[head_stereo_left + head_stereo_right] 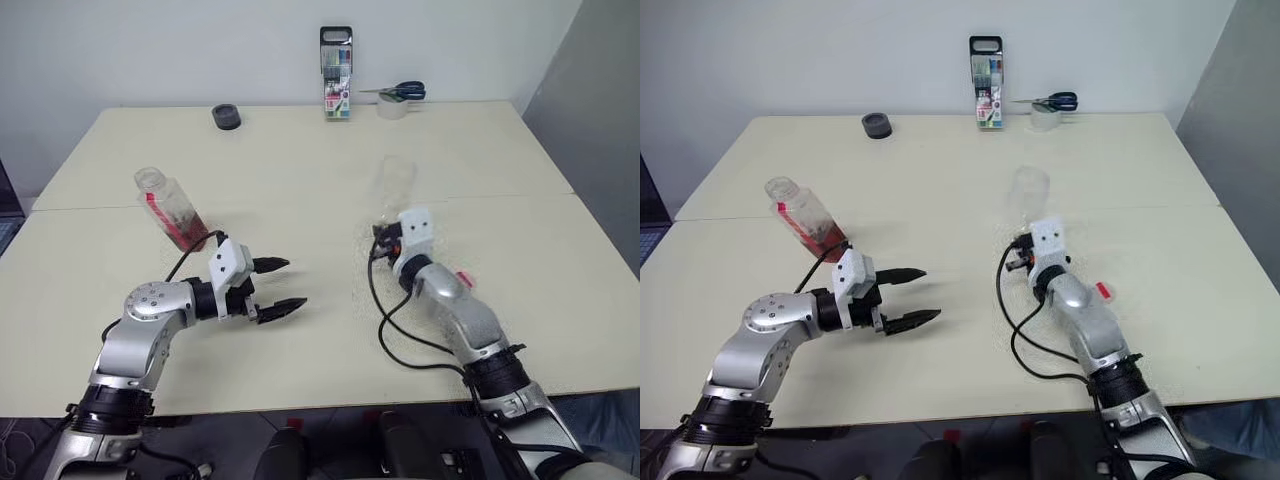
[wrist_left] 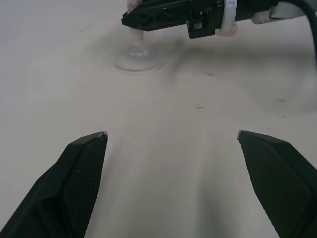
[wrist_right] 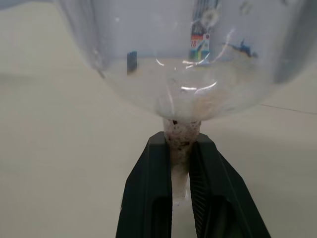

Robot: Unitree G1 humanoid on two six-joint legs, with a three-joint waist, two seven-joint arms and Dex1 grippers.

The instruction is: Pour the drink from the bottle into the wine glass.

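Observation:
The clear wine glass (image 1: 397,178) stands at mid-table, and its bowl (image 3: 183,59) looks empty. My right gripper (image 3: 181,141) is shut on its thin stem just under the bowl; its round foot (image 2: 138,62) rests on the table. The bottle (image 1: 172,210) is at the left, leaning left in the view, its mouth uncapped, with the reddish-brown drink (image 1: 192,230) pooled at its base. My left gripper (image 1: 280,287) hovers open in front of and to the right of the bottle, apart from it. It holds nothing and points toward the glass.
Along the cream table's (image 1: 300,170) far edge are a black round object (image 1: 226,117), an upright pack of markers (image 1: 336,88) and blue-handled scissors lying on a tape roll (image 1: 398,100). A seam (image 1: 90,207) crosses the table from left to right.

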